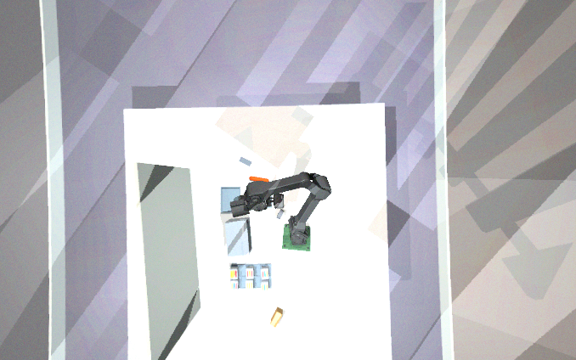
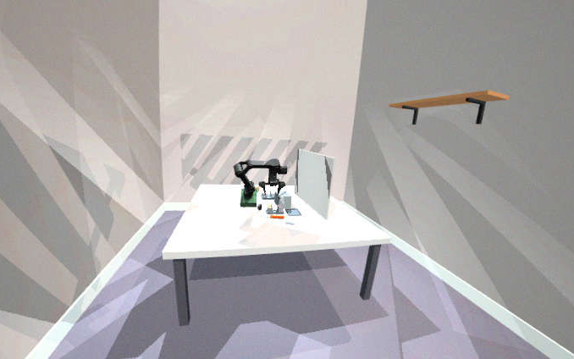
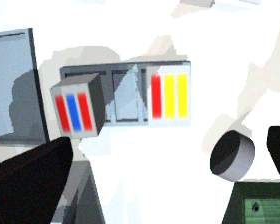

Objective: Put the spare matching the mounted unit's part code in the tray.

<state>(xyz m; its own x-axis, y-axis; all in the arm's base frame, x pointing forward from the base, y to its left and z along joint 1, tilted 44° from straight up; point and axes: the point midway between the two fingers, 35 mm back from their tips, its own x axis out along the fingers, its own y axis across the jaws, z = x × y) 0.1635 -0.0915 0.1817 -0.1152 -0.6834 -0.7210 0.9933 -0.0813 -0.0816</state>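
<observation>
Hovering wide open and empty, the gripper (image 1: 242,206) hides the spares in the top view; the wrist view shows a red-yellow-yellow spare (image 3: 167,94) at centre, tray (image 3: 14,86) at left.
</observation>
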